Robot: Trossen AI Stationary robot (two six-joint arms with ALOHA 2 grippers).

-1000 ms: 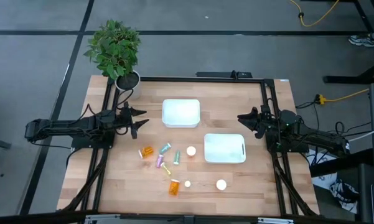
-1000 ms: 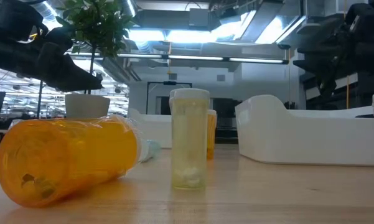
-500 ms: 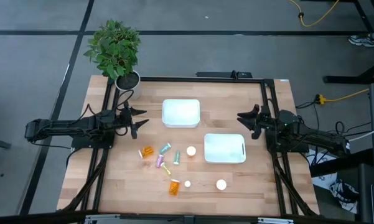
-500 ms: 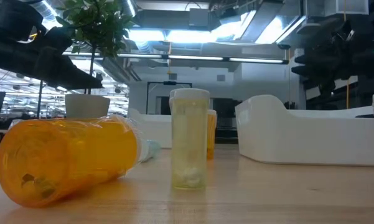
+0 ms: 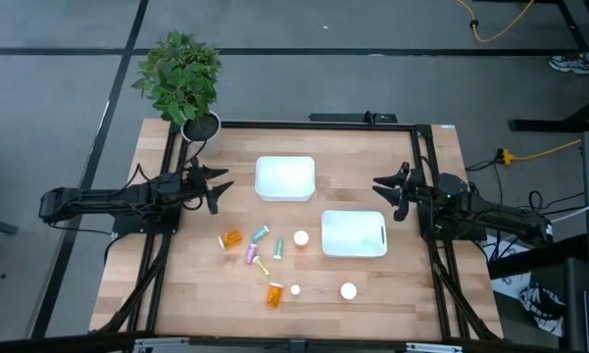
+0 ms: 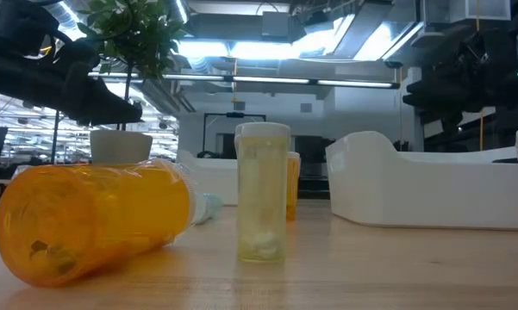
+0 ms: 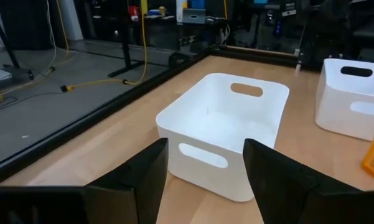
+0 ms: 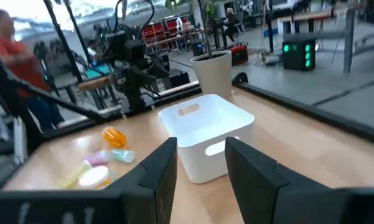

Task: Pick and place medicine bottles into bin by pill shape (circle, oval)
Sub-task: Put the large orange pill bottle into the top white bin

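Wooden table (image 5: 372, 304). Two white bins, both apparently empty: one upper centre (image 5: 285, 178), one right of centre (image 5: 354, 233).

Left gripper (image 5: 216, 186) at left edge, right gripper (image 5: 385, 187) at right edge; both with fingers parted, nothing held, well apart from the bottles.

Medicine bottles (image 5: 260, 250) scattered lower centre, none binned. Some lie on their sides, some stand. Orange one (image 6: 95, 220) lies nearest in the low view, a pale one (image 6: 261, 191) upright beside it.

Judgement: light, rigid, smooth plastic; lying ones may roll. Best gripped across the body, below the cap.
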